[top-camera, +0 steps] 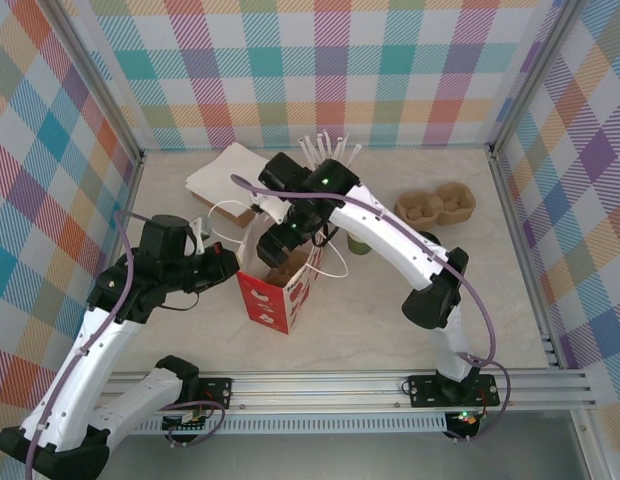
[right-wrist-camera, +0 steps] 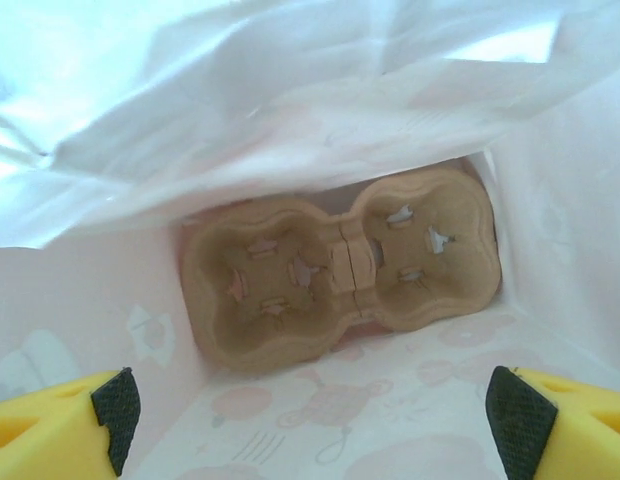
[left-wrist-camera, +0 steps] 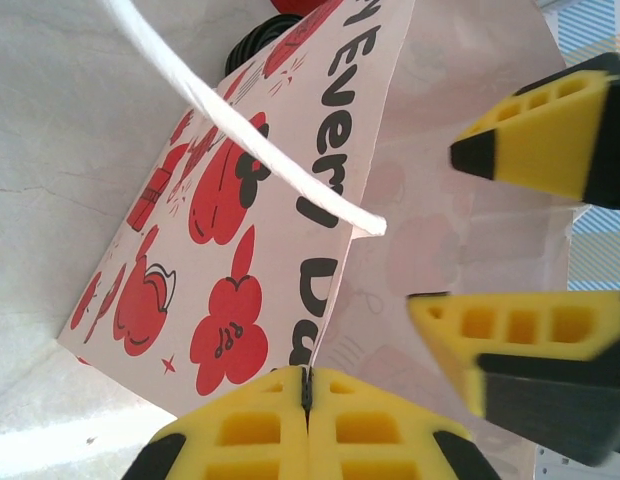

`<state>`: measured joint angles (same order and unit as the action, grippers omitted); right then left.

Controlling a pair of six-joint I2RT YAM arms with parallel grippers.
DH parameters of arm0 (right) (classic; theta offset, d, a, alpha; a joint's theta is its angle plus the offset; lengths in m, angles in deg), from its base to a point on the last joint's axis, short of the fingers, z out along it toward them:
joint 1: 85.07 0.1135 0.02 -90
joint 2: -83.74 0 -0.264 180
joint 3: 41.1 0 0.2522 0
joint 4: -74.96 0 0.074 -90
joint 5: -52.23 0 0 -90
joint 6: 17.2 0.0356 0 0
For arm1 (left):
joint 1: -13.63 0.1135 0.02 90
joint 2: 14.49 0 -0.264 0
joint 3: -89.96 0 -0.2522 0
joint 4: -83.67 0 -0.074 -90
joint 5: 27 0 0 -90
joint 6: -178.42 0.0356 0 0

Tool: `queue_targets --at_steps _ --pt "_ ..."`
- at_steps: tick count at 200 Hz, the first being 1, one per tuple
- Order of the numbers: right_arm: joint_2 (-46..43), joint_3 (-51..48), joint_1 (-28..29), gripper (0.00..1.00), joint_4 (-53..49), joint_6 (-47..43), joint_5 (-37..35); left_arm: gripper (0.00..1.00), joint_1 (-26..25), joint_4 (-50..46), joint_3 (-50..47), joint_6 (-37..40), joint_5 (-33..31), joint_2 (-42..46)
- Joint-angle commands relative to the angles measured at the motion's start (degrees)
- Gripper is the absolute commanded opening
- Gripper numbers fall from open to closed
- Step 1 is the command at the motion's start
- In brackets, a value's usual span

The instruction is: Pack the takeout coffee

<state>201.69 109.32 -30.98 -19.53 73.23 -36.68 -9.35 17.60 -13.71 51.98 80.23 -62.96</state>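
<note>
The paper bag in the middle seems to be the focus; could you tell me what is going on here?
The left gripper is pinched shut on the rim of the paper bag, holding it up. The right gripper hangs open inside the bag's mouth, above an empty brown pulp carrier lying on the bag's bottom. A second carrier and a green cup stand on the table outside the bag, so no coffee is packed yet.

The paper bag (top-camera: 275, 300) is white with red cartoon prints and black lettering, faint pink inside. Inside it, a tan pulp cup carrier (right-wrist-camera: 340, 265); right of it, a green-sided takeout coffee cup (top-camera: 358, 244). Pastel plaid walls (top-camera: 390, 60) behind it.
</note>
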Motion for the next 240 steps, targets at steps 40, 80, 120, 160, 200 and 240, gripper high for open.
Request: queue_targets --at_steps 40,80,120,160,200,240 --pt "-7.0 4.9 -2.2 0.89 -0.7 6.7 0.6 0.22 -1.2 0.7 -0.4 -0.7 -1.3 0.7" --pt "-14.9 -1.1 -4.2 0.87 5.4 10.1 -0.4 0.53 -1.2 -2.3 2.6 1.7 -3.4 0.3" --pt "-22.6 -9.1 -6.0 0.89 10.2 12.1 -0.7 0.73 -1.2 -5.9 6.3 3.4 -7.8 0.4" --pt "-30.6 -17.7 -8.6 0.96 14.3 14.2 -0.7 0.82 -1.1 -10.1 11.5 5.5 -12.0 0.2" --pt "-37.8 -24.4 -14.0 1.00 14.5 15.3 -0.9 0.83 -1.2 -13.8 18.4 10.2 -12.3 -1.6" --pt "-44.1 -32.0 -20.7 1.00 14.1 16.2 -0.2 0.81 -1.2 -17.7 26.8 16.9 -12.2 -5.8"
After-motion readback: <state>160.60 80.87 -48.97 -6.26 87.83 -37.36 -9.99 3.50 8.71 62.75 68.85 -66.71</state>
